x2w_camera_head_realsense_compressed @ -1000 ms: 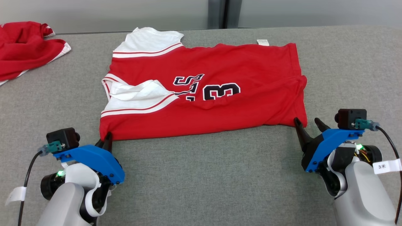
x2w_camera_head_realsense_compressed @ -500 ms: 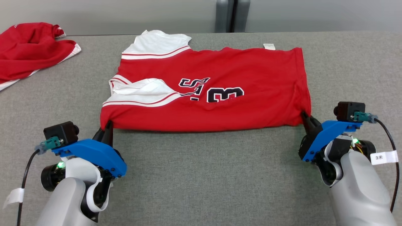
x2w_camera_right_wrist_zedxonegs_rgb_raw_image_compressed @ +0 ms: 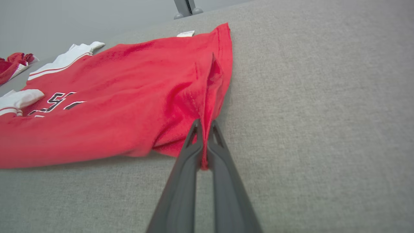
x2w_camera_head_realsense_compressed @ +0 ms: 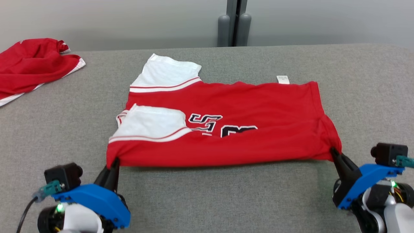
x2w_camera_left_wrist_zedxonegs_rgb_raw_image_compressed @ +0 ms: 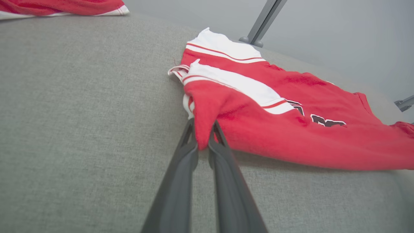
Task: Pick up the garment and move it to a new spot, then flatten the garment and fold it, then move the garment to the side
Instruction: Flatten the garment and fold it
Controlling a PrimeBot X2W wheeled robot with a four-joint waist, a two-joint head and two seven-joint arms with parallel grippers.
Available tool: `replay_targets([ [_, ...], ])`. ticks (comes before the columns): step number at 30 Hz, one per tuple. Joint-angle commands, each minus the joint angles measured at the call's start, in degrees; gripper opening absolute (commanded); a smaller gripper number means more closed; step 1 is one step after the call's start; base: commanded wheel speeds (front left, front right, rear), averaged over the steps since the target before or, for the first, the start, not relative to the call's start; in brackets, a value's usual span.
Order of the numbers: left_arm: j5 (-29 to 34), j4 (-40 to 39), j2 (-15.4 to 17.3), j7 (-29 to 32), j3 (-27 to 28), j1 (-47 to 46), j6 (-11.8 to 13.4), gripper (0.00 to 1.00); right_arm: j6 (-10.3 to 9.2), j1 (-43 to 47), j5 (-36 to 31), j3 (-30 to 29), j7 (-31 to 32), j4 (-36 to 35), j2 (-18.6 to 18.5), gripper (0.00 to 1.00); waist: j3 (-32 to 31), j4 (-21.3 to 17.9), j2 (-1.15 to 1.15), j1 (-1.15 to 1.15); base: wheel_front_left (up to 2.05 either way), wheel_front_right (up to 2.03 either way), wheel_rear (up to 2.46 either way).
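Your red jersey [x2w_camera_head_realsense_compressed: 226, 129] lies folded on the grey surface [x2w_camera_head_realsense_compressed: 210, 200], near edge raised. Your left hand [x2w_camera_head_realsense_compressed: 113, 160] pinches its sleeve-end corner and your right hand [x2w_camera_head_realsense_compressed: 333, 151] pinches its hem corner. A crumpled red garment [x2w_camera_head_realsense_compressed: 32, 64] sits well apart at far left. A second ago your right hand stood spread beside that corner; now it grips the cloth

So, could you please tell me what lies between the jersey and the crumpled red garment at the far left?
Nothing; the head view shows bare grey table separating the jersey from the crumpled red garment.
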Motion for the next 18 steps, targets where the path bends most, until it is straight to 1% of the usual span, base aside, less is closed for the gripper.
replay_targets([
  [1, -0.5, -1.7, 0.2, 0.4, -0.4, 2.7, 0.9, 0.00, 0.01, 3.3, -0.1, -0.9, 1.2, -2.8, 0.2, 0.00, -0.1, -0.1, 0.00, 0.00, 0.00, 0.00, 0.00],
  [3, -1.2, -3.4, -0.4, 0.8, -0.5, 5.9, 1.8, 0.00, 0.01, 7.3, -1.7, -1.9, 2.1, -6.1, 0.7, 0.00, -0.1, -0.1, 0.00, 0.00, 0.00, 0.00, 0.00],
  [5, -1.9, -4.2, -1.0, 0.7, -0.6, 8.4, 2.4, 0.00, 0.01, 10.3, -1.0, -2.6, 2.9, -8.3, 1.8, 0.00, -0.1, 0.1, 0.00, 0.00, 0.00, 0.00, 0.00],
  [10, -3.1, -3.7, -2.3, 0.1, -0.9, 11.1, 2.9, 0.00, 0.01, 14.7, -1.1, -3.9, 2.9, -10.1, 2.9, 0.00, -0.4, 0.4, 0.00, 0.00, 0.00, 0.00, 0.00],
  [11, -3.1, -3.4, -2.3, -0.1, -0.9, 11.3, 2.9, 0.00, 0.01, 15.1, -1.0, -4.3, 2.6, -10.2, 3.0, 0.15, -0.4, 0.4, 0.00, 0.00, 0.00, 0.00, 0.00],
  [12, -3.1, -3.1, -2.3, -0.1, -0.9, 11.4, 2.9, 0.13, 0.01, 15.4, -0.9, -4.9, 2.3, -10.0, 3.1, 0.36, -0.5, 0.4, 0.00, 0.00, 0.00, 0.00, 0.00],
  [13, -3.2, -2.8, -2.4, -0.2, -1.0, 11.5, 2.8, 0.45, 0.01, 15.6, -1.2, -5.0, 2.3, -9.7, 3.1, 0.58, -0.5, 0.4, 0.00, 0.00, 0.00, 0.00, 0.00],
  [14, -3.4, -2.4, -2.5, -0.4, -0.9, 11.5, 2.7, 0.92, 0.01, 15.8, -1.7, -4.9, 1.9, -9.6, 3.2, 1.00, -0.6, 0.4, 0.00, 0.00, 0.00, 0.00, 0.00],
  [15, -3.4, -1.9, -2.4, -0.5, -0.8, 11.4, 2.4, 1.00, 0.01, 15.9, -1.9, -4.9, 1.8, -9.4, 3.2, 1.00, -0.7, 0.3, 0.00, 0.00, 0.00, 0.00, 0.00],
  [18, -2.8, -0.9, -1.9, -1.1, -0.7, 11.2, 2.5, 1.00, 0.01, 16.3, -1.2, -4.5, 1.6, -8.8, 3.2, 1.00, -1.1, 0.2, 0.00, 0.00, 0.00, 0.00, 0.00],
])
